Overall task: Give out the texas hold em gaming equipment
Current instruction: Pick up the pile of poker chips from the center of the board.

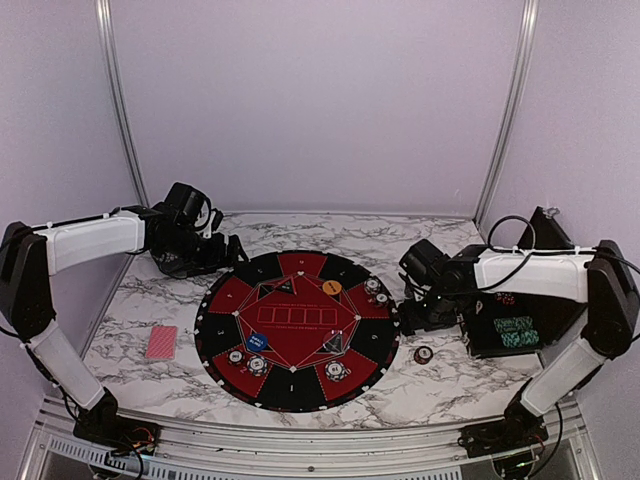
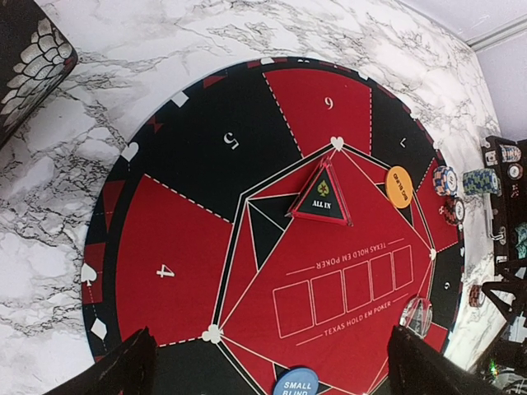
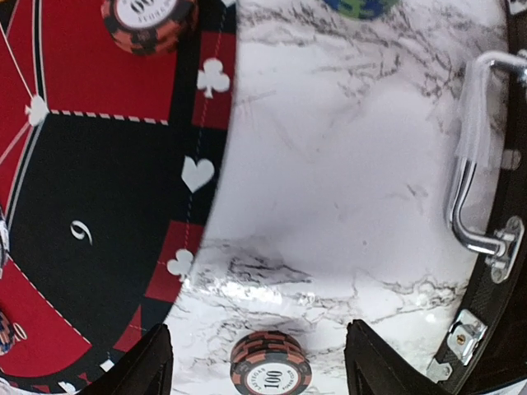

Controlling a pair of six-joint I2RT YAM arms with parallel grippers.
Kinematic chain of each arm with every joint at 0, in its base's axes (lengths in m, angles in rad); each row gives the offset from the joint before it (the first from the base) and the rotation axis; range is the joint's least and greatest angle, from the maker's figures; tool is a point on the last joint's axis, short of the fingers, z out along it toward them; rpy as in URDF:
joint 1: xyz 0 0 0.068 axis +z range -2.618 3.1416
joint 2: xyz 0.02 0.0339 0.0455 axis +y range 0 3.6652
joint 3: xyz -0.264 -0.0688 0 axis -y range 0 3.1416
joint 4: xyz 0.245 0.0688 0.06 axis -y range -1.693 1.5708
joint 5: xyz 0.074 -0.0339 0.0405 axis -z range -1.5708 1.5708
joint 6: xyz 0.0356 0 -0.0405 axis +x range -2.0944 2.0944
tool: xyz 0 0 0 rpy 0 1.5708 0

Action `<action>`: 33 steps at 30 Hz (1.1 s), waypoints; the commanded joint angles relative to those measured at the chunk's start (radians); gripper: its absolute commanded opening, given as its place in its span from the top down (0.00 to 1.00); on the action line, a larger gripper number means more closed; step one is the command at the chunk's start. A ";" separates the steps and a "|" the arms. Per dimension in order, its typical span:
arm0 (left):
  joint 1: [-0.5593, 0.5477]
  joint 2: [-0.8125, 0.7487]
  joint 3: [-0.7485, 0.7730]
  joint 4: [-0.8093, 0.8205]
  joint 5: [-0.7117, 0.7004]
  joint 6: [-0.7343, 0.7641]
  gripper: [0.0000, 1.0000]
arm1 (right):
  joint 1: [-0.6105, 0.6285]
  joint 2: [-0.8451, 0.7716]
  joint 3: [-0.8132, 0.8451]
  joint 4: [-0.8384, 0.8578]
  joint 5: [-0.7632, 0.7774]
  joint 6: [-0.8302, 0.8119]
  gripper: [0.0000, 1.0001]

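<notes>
The round black-and-red mat (image 1: 297, 400) carries an orange disc (image 1: 331, 287), a blue marker (image 1: 257, 342) and small chip stacks (image 1: 372, 285). A red-backed card deck (image 1: 160, 342) lies on the table left of the mat. My left gripper (image 1: 215, 246) hovers open at the mat's far left; its wrist view shows the orange disc (image 2: 398, 187) and the blue marker (image 2: 296, 383) past the open gripper (image 2: 272, 332). My right gripper (image 1: 415, 312) is open by the mat's right edge. In its wrist view a dark-and-red chip stack (image 3: 271, 370) stands on the marble between the fingers (image 3: 148, 362), touching neither.
A black case (image 1: 515, 330) with chips inside stands at the right; its metal handle (image 3: 469, 181) shows close to my right gripper. An "All in" triangle and a clear piece lie on the mat. Another chip stack (image 3: 148, 20) sits on the mat's rim.
</notes>
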 commanded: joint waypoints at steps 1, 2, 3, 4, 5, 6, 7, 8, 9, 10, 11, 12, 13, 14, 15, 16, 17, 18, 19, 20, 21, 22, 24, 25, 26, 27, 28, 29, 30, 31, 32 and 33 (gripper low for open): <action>0.005 -0.012 0.012 0.000 0.017 -0.003 0.01 | 0.015 -0.039 -0.053 0.008 -0.026 0.043 0.30; 0.005 -0.011 0.012 0.000 0.018 -0.003 0.01 | 0.017 -0.040 -0.064 0.013 -0.031 0.047 0.30; 0.005 -0.010 0.012 0.001 0.019 -0.004 0.01 | 0.020 -0.039 -0.072 0.015 -0.034 0.049 0.30; 0.004 -0.008 0.012 0.000 0.020 -0.004 0.01 | 0.024 -0.036 -0.078 0.017 -0.036 0.052 0.30; 0.004 -0.008 0.013 0.001 0.019 -0.004 0.01 | 0.030 -0.033 -0.082 0.017 -0.035 0.054 0.30; 0.004 -0.006 0.013 0.000 0.019 -0.003 0.01 | 0.035 -0.029 -0.086 0.017 -0.035 0.057 0.30; 0.005 -0.005 0.013 0.001 0.019 -0.003 0.01 | 0.040 -0.027 -0.088 0.015 -0.032 0.060 0.30; 0.005 -0.005 0.013 0.001 0.020 -0.003 0.01 | 0.044 -0.025 -0.092 0.014 -0.029 0.064 0.30; 0.005 -0.003 0.013 0.000 0.021 -0.004 0.01 | 0.046 -0.024 -0.097 0.013 -0.028 0.068 0.30; 0.004 -0.002 0.015 0.001 0.021 -0.004 0.01 | 0.047 -0.026 -0.102 0.013 -0.026 0.072 0.30; 0.004 -0.002 0.015 0.000 0.022 -0.004 0.01 | 0.048 -0.027 -0.107 0.012 -0.023 0.074 0.30; 0.004 -0.002 0.015 0.000 0.021 -0.004 0.01 | 0.049 -0.028 -0.113 0.011 -0.021 0.078 0.30; 0.004 -0.002 0.015 0.001 0.021 -0.004 0.01 | 0.048 -0.029 -0.119 0.012 -0.022 0.081 0.30; 0.005 -0.002 0.015 0.001 0.021 -0.004 0.01 | 0.049 -0.031 -0.127 0.013 -0.023 0.085 0.30; 0.005 -0.002 0.015 0.001 0.022 -0.004 0.01 | 0.050 -0.032 -0.132 0.017 -0.024 0.087 0.30; 0.005 -0.002 0.015 0.000 0.022 -0.005 0.01 | 0.052 -0.034 -0.138 0.018 -0.025 0.091 0.30; 0.005 -0.001 0.015 0.001 0.022 -0.004 0.01 | 0.052 -0.035 -0.143 0.021 -0.025 0.094 0.30; 0.005 0.000 0.015 0.001 0.022 -0.004 0.01 | 0.053 -0.036 -0.146 0.023 -0.026 0.096 0.30; 0.005 0.000 0.015 0.001 0.022 -0.004 0.01 | 0.052 -0.037 -0.148 0.026 -0.027 0.096 0.30; 0.004 0.000 0.015 0.002 0.022 -0.003 0.01 | 0.053 -0.037 -0.151 0.029 -0.030 0.098 0.31; 0.004 0.000 0.014 0.001 0.023 -0.004 0.01 | 0.053 -0.037 -0.151 0.031 -0.031 0.099 0.32; 0.004 0.000 0.014 0.000 0.022 -0.003 0.01 | 0.055 -0.037 -0.152 0.032 -0.032 0.102 0.32; 0.005 0.000 0.013 0.000 0.022 -0.003 0.01 | 0.060 -0.035 -0.154 0.032 -0.032 0.106 0.35; 0.005 0.000 0.013 0.000 0.022 -0.003 0.01 | 0.065 -0.033 -0.152 0.029 -0.030 0.109 0.37; 0.004 -0.001 0.013 0.000 0.022 -0.003 0.01 | 0.071 -0.031 -0.150 0.024 -0.025 0.114 0.38; 0.004 0.001 0.012 0.002 0.022 -0.004 0.01 | 0.077 -0.027 -0.147 0.019 -0.019 0.117 0.39; 0.005 0.001 0.012 0.002 0.023 -0.005 0.01 | 0.080 -0.025 -0.147 0.018 -0.017 0.120 0.39; 0.005 0.002 0.012 0.002 0.023 -0.005 0.01 | 0.083 -0.023 -0.148 0.020 -0.018 0.123 0.40; 0.004 0.003 0.012 0.002 0.023 -0.006 0.01 | 0.084 -0.021 -0.149 0.022 -0.019 0.125 0.42; 0.005 0.003 0.012 0.003 0.026 -0.007 0.01 | 0.085 -0.019 -0.150 0.024 -0.019 0.126 0.43; 0.005 0.002 0.012 0.004 0.026 -0.006 0.01 | 0.086 -0.017 -0.151 0.024 -0.018 0.127 0.43; 0.005 0.001 0.011 0.004 0.025 -0.005 0.01 | 0.087 -0.016 -0.152 0.024 -0.016 0.127 0.44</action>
